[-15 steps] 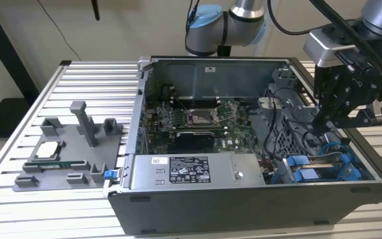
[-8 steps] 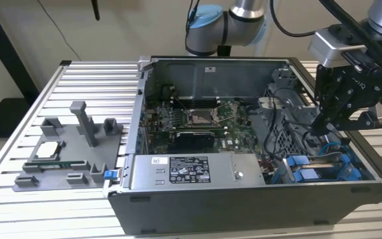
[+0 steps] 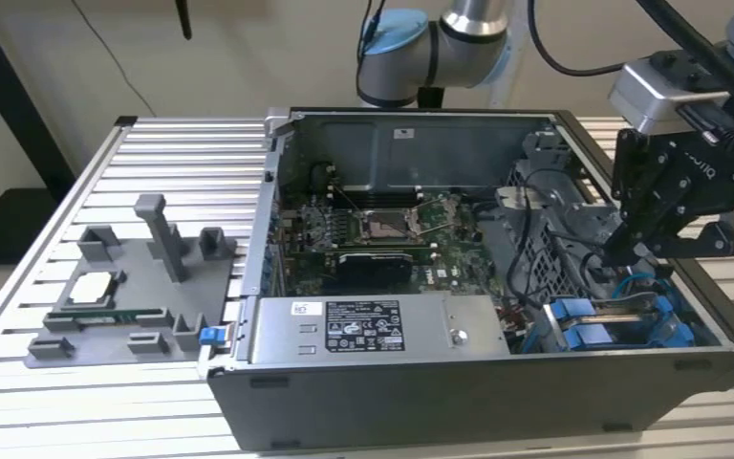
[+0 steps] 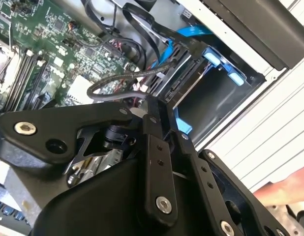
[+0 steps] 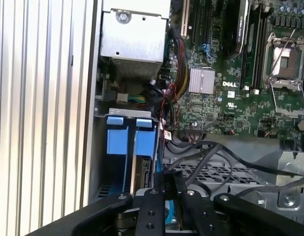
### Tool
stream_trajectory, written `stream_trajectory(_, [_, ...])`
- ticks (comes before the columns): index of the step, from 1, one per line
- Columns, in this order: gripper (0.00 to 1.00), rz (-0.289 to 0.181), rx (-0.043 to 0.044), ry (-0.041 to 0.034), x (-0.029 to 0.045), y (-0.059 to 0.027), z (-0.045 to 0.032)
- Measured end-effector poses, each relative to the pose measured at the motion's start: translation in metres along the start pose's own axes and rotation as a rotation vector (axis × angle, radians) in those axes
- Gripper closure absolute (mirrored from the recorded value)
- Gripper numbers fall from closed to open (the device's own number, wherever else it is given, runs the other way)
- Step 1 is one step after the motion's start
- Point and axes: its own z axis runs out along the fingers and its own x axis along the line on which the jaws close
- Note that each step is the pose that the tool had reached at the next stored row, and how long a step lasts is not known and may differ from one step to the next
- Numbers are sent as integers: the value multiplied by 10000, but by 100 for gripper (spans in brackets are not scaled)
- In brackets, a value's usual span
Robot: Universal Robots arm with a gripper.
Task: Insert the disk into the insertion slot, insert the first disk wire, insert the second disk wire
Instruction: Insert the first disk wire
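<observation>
While the disk (image 5: 143,169) sits in the insertion slot (image 5: 123,112) at the case's (image 3: 469,397) 4 o'clock corner in the exterior view, the gripper (image 3: 615,251) hangs closed just above it.

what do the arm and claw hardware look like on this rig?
The arm is silver-grey tubing with light-blue joint caps, and black cables run alongside. The claw is matte black: hinged link bars dotted with silver screw heads, white lettering on its body, a grey box mounted above.
</observation>
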Motion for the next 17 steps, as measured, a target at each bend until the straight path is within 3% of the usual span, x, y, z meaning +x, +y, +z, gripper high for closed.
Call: stream_trajectory(17, [100, 77, -638, -38, 129, -169, 42])
